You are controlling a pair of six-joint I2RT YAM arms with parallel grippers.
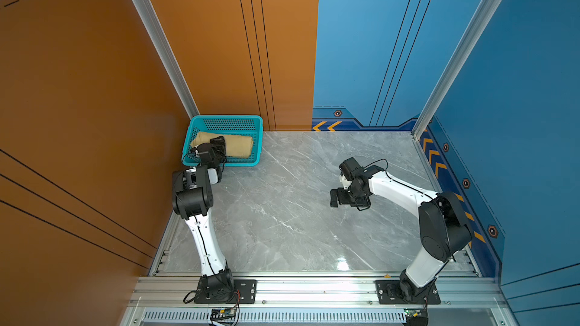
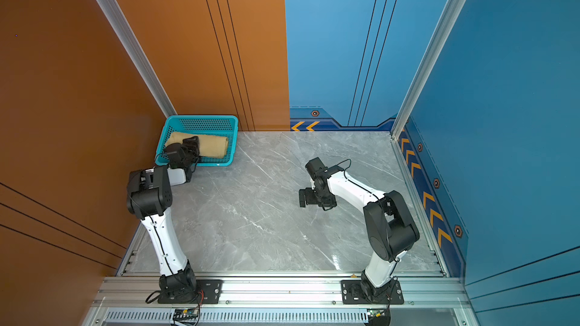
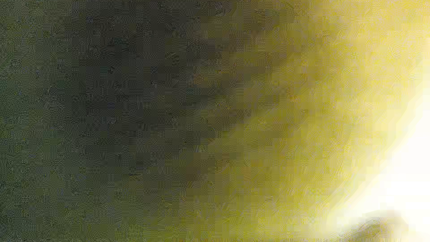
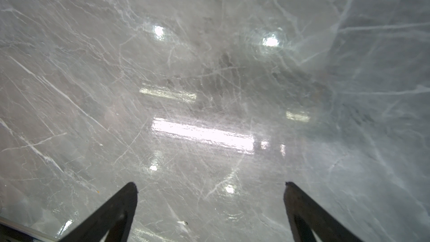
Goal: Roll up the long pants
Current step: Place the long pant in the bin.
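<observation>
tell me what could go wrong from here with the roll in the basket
1. The left end effector sits right at the rolled pants; pulling away could snag cloth and loosen the roll.
2. Its wrist overhangs the teal basket's near rim; retreating low might catch and drag the basket.

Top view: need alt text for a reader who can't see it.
The rolled khaki pants lie in a teal basket at the far left corner of the grey marble table, with the left gripper down over the roll. The right gripper hangs over the table, away from the basket, holding nothing.
</observation>
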